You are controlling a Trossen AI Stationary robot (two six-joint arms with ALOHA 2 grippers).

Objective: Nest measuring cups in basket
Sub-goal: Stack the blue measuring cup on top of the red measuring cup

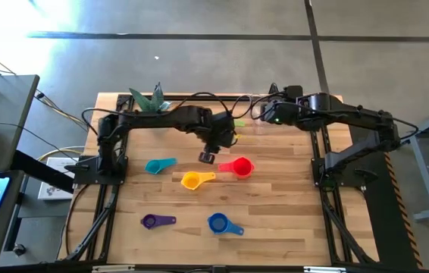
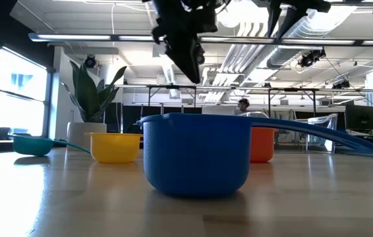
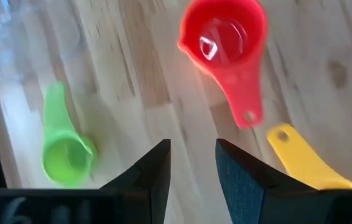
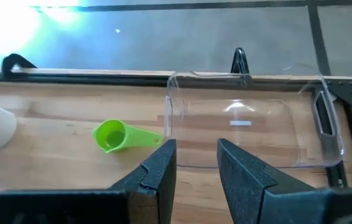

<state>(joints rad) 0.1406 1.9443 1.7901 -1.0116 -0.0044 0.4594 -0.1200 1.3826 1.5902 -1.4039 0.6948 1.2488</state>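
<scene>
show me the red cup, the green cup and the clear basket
red cup (image 3: 224,34), left wrist view, on the bowl's floor
green cup (image 4: 112,135), right wrist view, on the bowl
clear basket (image 4: 241,127), right wrist view, on its bare floor

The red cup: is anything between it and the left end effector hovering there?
Nothing visible. The left end effector hangs open above bare wood, with the red cup just ahead; the yellow cup and green cup lie off to either side.
</scene>
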